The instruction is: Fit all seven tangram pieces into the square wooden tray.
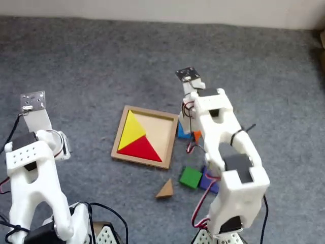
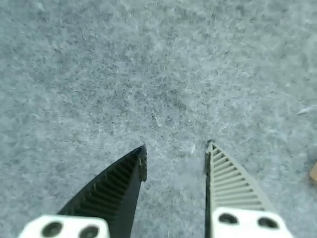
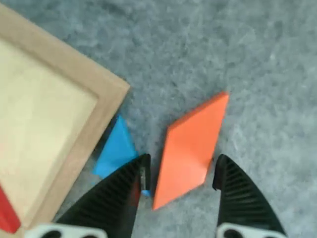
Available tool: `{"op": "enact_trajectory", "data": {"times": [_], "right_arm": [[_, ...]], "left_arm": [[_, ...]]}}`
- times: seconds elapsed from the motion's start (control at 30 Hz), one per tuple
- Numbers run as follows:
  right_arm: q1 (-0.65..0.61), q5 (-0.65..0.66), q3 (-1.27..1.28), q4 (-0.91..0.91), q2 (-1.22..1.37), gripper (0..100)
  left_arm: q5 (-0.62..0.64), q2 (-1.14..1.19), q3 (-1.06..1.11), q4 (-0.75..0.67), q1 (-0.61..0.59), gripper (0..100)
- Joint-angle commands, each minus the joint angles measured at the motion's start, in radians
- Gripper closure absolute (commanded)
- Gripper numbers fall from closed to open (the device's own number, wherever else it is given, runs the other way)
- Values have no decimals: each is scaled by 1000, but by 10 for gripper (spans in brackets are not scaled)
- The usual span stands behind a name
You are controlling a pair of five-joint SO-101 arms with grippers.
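Note:
The square wooden tray [image 1: 170, 138] lies mid-table with a yellow triangle [image 1: 131, 129] and a red triangle [image 1: 142, 149] inside it. Just off its right edge lie a blue triangle [image 3: 115, 149] and an orange parallelogram [image 3: 190, 148]. My right gripper [image 3: 181, 166] is open and low over the orange parallelogram, one finger on each side of it; the blue triangle sits between the dark finger and the tray corner [image 3: 101, 111]. A green square [image 1: 191, 177], a purple piece [image 1: 209, 183] and a tan triangle [image 1: 165, 189] lie in front of the tray. My left gripper [image 2: 176, 151] hangs open over bare carpet.
Grey carpet covers the table. The left arm [image 1: 30, 157] stands at the far left, well away from the tray. The right arm [image 1: 223, 147] reaches over the green and purple pieces. Open carpet lies behind and left of the tray.

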Motion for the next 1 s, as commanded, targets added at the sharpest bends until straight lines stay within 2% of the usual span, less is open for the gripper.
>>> {"op": "enact_trajectory", "data": {"times": [0.0, 0.1, 0.3, 0.53, 0.73, 0.97], "right_arm": [[10, -6, -127, 25, 36, 788], [18, 8, -177, 61, 94, 804], [38, 146, -263, 143, 101, 940], [38, 305, -429, 252, 42, 950], [-68, 468, -582, 282, 45, 950], [-251, 661, -598, 280, 85, 950]], "left_arm": [[-2, -35, 13, -37, 21, 807], [-2, -33, 31, -43, 22, 807], [-2, -33, 33, -43, 21, 807], [-2, -33, 33, -43, 21, 807], [-2, -33, 35, -43, 21, 807], [-2, -31, 35, -43, 21, 807]]}}
